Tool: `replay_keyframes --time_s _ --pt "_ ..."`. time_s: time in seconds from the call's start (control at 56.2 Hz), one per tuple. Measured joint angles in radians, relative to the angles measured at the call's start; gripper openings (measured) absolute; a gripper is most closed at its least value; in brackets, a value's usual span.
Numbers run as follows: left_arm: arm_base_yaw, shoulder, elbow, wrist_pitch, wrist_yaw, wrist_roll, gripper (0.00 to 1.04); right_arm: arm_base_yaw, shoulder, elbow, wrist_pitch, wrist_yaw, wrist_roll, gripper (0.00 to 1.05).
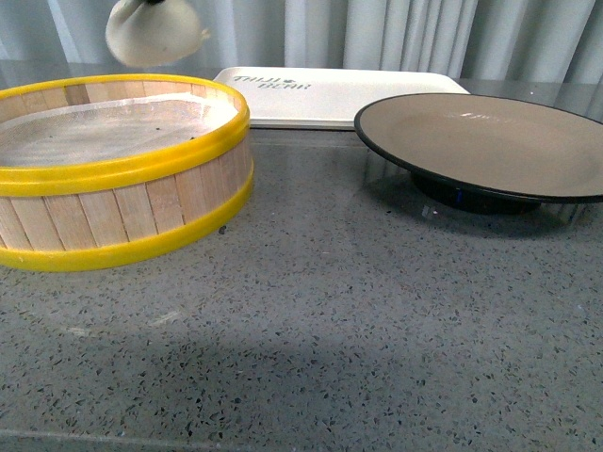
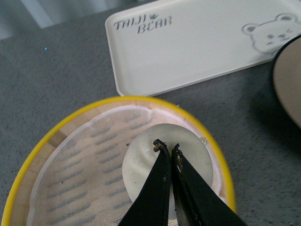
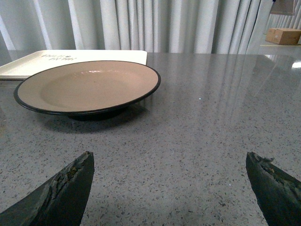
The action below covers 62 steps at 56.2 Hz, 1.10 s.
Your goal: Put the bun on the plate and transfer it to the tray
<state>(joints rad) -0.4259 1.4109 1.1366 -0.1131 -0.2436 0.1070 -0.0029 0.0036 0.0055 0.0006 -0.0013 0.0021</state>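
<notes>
The white bun [image 1: 151,30] hangs in the air at the top left of the front view, above the yellow-rimmed steamer basket [image 1: 113,169]. In the left wrist view my left gripper [image 2: 167,147] is shut on the bun [image 2: 141,160], held over the basket's far side. The grey-brown plate [image 1: 490,141] with a black rim stands at the right; it also shows in the right wrist view [image 3: 89,87]. The white tray [image 1: 320,94] with dark lettering lies behind, between basket and plate. My right gripper [image 3: 169,162] is open and empty, low over the counter in front of the plate.
The steamer basket [image 2: 70,188] holds a white mesh liner. The tray [image 2: 197,42] lies just beyond the basket. The grey speckled counter [image 1: 330,339] stretches to the front. Curtains hang behind the counter. A cardboard box [image 3: 283,35] sits far off.
</notes>
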Motion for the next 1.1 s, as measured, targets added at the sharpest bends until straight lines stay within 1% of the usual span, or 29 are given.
replay_keyframes --time_s 0.178,0.302,0.445,0.516,0.64,0.729,0.854,1.103 --pt "-0.103 0.010 0.099 0.002 0.004 -0.008 0.04 0.000 0.000 0.000 0.000 0.000 0.000 0.96" --pt "-0.196 0.068 0.199 0.017 -0.002 -0.010 0.04 0.000 0.000 0.000 0.000 0.000 0.000 0.96" --pt "-0.290 0.179 0.306 0.018 -0.016 -0.003 0.04 0.000 0.000 0.000 0.000 0.000 0.000 0.96" --pt "-0.352 0.283 0.396 0.008 -0.027 0.008 0.04 0.000 0.000 0.000 0.000 0.000 0.000 0.96" --pt "-0.412 0.427 0.537 -0.026 -0.044 0.031 0.04 0.000 0.000 0.000 0.000 0.000 0.000 0.96" --pt "-0.434 0.517 0.626 -0.046 -0.068 0.064 0.04 0.000 0.000 0.000 0.000 0.000 0.000 0.96" --pt "-0.436 0.612 0.720 -0.071 -0.089 0.089 0.04 0.000 0.000 0.000 0.000 0.000 0.000 0.96" --pt "-0.407 0.717 0.790 -0.082 -0.138 0.151 0.04 0.000 0.000 0.000 0.000 0.000 0.000 0.96"
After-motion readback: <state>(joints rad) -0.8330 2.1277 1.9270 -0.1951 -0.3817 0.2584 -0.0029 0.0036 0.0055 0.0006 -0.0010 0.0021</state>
